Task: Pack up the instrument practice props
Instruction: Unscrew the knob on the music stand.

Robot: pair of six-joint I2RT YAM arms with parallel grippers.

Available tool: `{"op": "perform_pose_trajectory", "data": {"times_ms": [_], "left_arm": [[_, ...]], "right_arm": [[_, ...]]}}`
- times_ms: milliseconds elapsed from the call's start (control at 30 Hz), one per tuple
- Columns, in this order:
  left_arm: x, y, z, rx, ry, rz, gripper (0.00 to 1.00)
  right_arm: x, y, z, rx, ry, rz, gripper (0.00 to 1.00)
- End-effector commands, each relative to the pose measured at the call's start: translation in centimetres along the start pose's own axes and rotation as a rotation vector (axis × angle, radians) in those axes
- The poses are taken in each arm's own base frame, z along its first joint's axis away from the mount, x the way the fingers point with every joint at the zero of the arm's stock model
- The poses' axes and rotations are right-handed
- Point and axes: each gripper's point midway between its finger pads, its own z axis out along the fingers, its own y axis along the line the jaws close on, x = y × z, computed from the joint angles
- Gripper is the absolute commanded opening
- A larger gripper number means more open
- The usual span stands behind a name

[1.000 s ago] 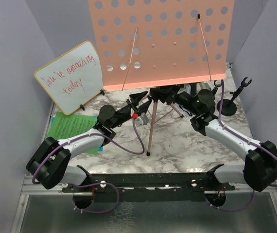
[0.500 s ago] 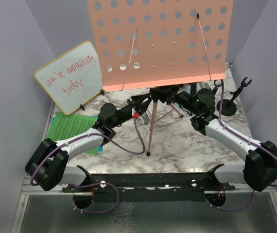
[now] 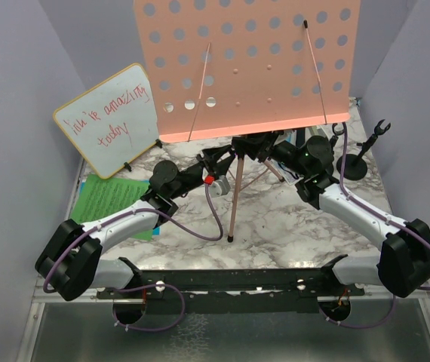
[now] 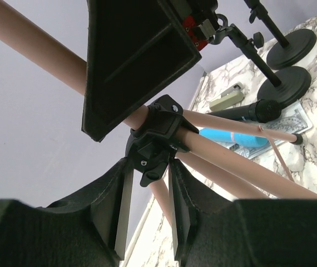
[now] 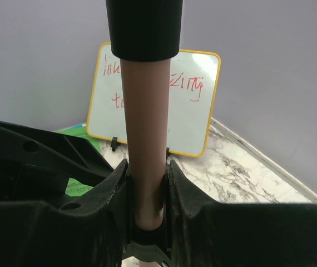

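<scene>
The pink music holder (image 3: 249,64) stands at the back, its perforated tray filling the top of the overhead view and its tripod legs (image 3: 234,200) spread on the marble. My left gripper (image 3: 216,161) is closing on the knob of the black hub (image 4: 157,133) where the legs meet. Higher up, my right gripper (image 3: 271,149) is shut on the pink pole (image 5: 145,117). A green music sheet (image 3: 109,200) lies flat at the left. Behind the legs lie a black microphone (image 4: 247,113) and a blue microphone (image 4: 225,136). Two round-based mic holders (image 4: 289,47) stand at the right.
A yellow-framed whiteboard (image 3: 109,121) with red writing leans at the back left. A small silver cylinder (image 4: 228,99) lies near the far wall. Grey walls close in both sides. One mic holder (image 3: 354,162) stands just right of my right arm.
The left jaws have narrowed onto the tripod hub, and the left arm has shifted slightly. The tray has edged a little left. The right grip is unchanged.
</scene>
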Motion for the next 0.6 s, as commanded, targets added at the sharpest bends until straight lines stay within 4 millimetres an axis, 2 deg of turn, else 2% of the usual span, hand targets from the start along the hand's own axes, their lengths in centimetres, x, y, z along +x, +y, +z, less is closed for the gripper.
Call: {"op": "perform_pose_trajectory", "data": {"times_ms": [0,133,233,567], "left_arm": [[-1.5,0.4,0.5,0.015,-0.052,-0.012,0.35],[-0.8,0.0,0.7,0.020,-0.034,-0.036,0.23],[-0.7,0.0,0.8,0.012,-0.025,-0.091,0.02],[0.1,-0.2,1.2,-0.059,0.022,-0.504,0.00]], "right_arm": [[2.4,0.7,0.1,-0.042,0.084,0.017,0.01],[2.5,0.7,0.0,-0.042,0.088,0.016,0.01],[2.6,0.6,-0.2,-0.036,0.092,0.014,0.01],[3.9,1.0,-1.2,-0.024,0.108,0.031,0.01]]}}
